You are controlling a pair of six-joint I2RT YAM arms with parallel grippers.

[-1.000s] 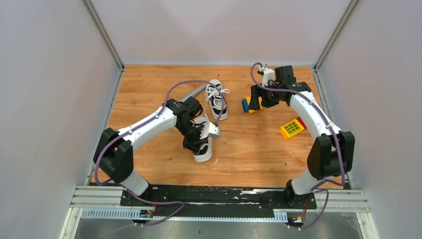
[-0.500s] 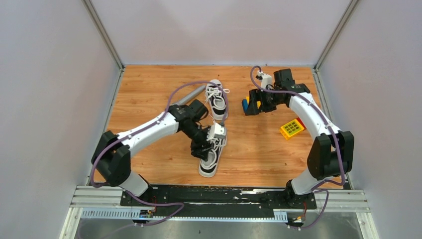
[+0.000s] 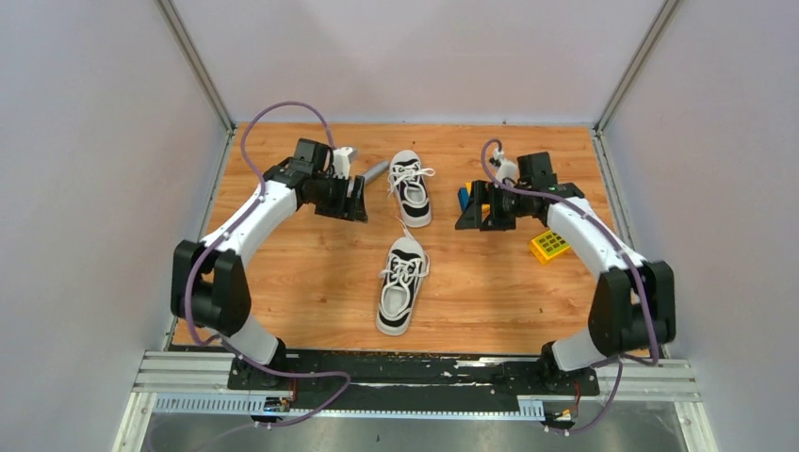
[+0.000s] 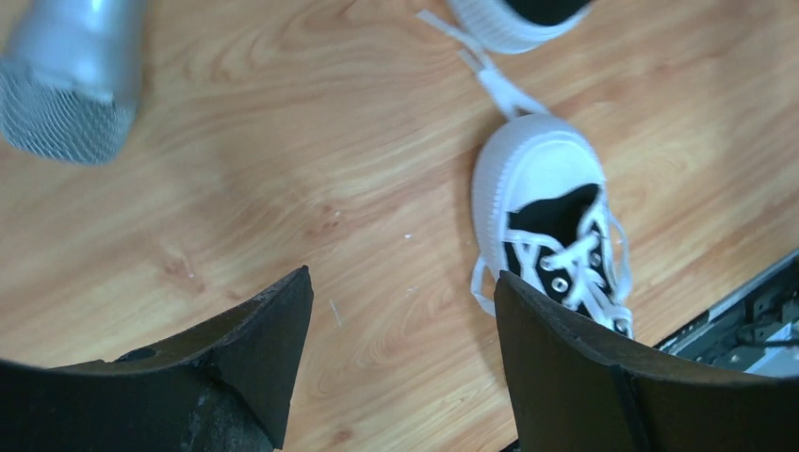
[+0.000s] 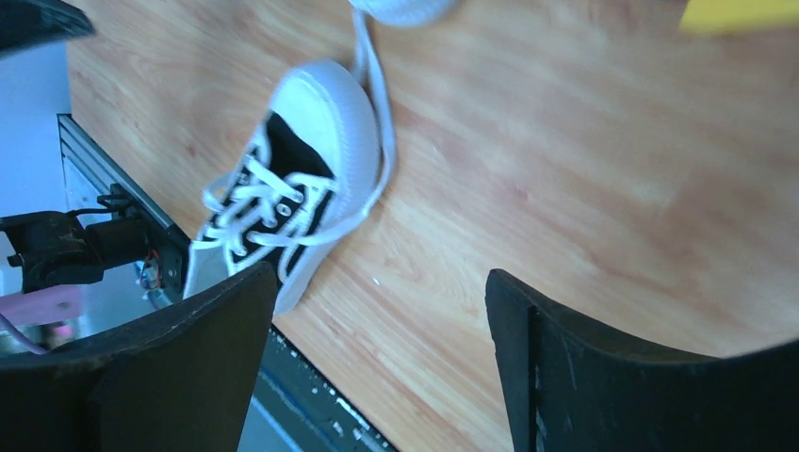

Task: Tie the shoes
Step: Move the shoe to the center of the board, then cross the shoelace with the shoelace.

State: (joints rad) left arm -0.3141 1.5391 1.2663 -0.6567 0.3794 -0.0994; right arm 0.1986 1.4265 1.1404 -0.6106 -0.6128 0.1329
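Two black-and-white shoes lie in the middle of the wooden table. The far shoe (image 3: 410,186) has loose laces spread at its top. The near shoe (image 3: 400,285) points its toe at the far one, and one white lace (image 4: 490,75) runs between them. My left gripper (image 3: 361,201) hovers left of the far shoe, open and empty. In the left wrist view the near shoe (image 4: 556,226) lies beyond the open left gripper (image 4: 403,292). My right gripper (image 3: 468,217) stands right of the far shoe, open and empty. From the right wrist, the near shoe (image 5: 292,169) shows past the right gripper (image 5: 382,282).
A silver microphone (image 3: 375,170) lies by the left gripper and appears as a mesh head (image 4: 71,85) in the left wrist view. A blue and yellow block (image 3: 464,196) sits beside the right gripper. A yellow studded block (image 3: 551,245) lies further right. Grey walls enclose the table.
My left gripper has opened, let go of the near shoe and pulled back toward the far left. The near shoe now lies flat. The right gripper moved slightly nearer and opened wider.
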